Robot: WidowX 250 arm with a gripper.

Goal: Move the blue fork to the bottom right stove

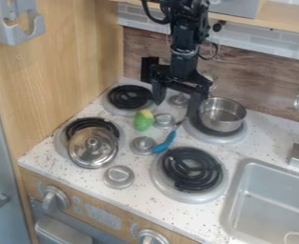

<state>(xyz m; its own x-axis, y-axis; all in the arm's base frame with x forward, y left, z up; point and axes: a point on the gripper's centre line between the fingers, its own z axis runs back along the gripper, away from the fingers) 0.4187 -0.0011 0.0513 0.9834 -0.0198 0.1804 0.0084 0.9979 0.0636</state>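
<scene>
The fingers (158,92) hang spread apart over the worktop (75,178), and the blue fork (165,143) lies just beside the bottom right stove (191,169), so grasping seems the step in hand, calling next for lining up with the handle, lowering and closing.

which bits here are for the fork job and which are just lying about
For the job:
- blue fork
- bottom right burner
- end effector

Just lying about:
- metal pot
- round metal lid
- green and yellow toy food
</scene>
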